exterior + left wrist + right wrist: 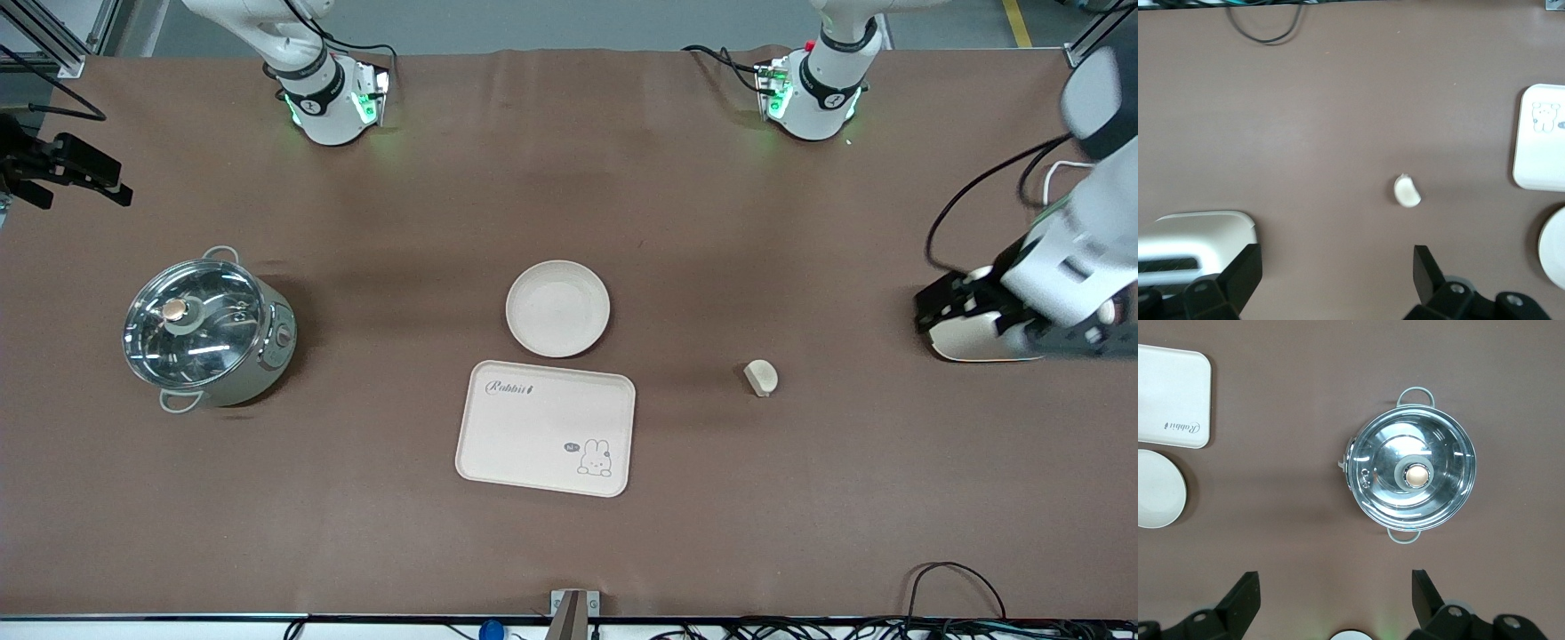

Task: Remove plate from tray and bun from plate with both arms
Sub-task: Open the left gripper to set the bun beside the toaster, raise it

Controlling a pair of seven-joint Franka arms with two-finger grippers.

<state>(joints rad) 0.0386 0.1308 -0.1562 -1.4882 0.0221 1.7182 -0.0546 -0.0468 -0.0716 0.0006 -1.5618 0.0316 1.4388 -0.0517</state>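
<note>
Front view: the plate (557, 308) is found lying flat on the bench (569, 178), off the tray (545, 428) and just beside the tray's edge at 12 o'clock from it, farther from the front camera. The plate is seen to be empty. The bun (760, 378) lies on the bare bench at roughly 4 o'clock from the plate, well apart from both plate and tray, toward the left arm's end. By this layout both removals are judged to be done.

Handling is assessed as follows. The plate is judged stiff, light and smooth, possibly slippery; its raised rim is the only place where hold could be taken, one jaw inside and one outside. The bun is judged soft and very light, easily crushed; it would best be taken across its blocky sides with little force.

The tray is noted bare, with its "Rabbit" script and bunny drawing exposed.

A lidded steel pot (207, 331) stands at 9 o'clock from the plate, toward the right arm's end.

The left gripper (1337, 267) is held over bare bench near the bun, jaws spread wide and holding nothing. The right gripper (1336, 590) is held over bench beside the pot, jaws likewise released and empty.
</note>
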